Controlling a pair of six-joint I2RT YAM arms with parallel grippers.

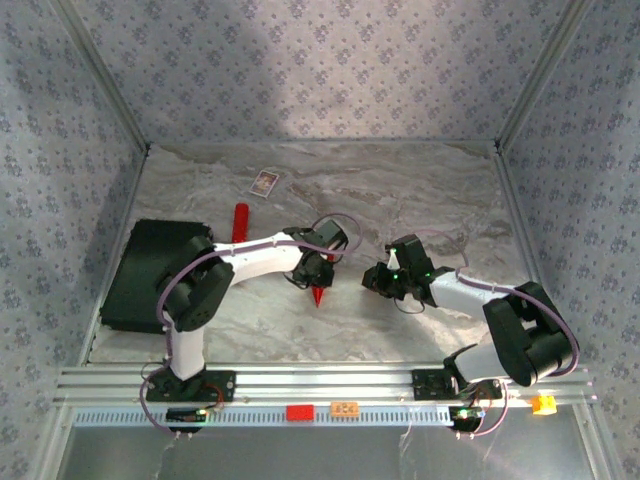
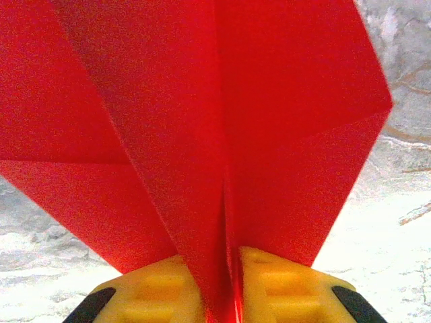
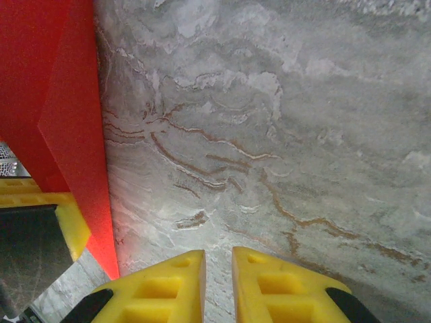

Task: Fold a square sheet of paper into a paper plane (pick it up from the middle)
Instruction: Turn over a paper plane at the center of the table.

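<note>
The folded bright red paper plane (image 2: 202,121) looks thin, matt and smooth, with crisp creases. The yellow moulded plastic fingers (image 2: 161,289) of the left tool (image 2: 222,296) have a faint sheen and ribbed recesses. The grey marble-patterned table (image 3: 269,134) looks smooth, veined brown, with a dull finish.

The folded red paper plane (image 2: 222,134) is clamped between the yellow fingers (image 2: 283,289) of the left gripper (image 1: 318,272), with the right gripper (image 1: 380,280) placed just beside it, nearly closed, over the marbled grey table (image 3: 283,134).
</note>
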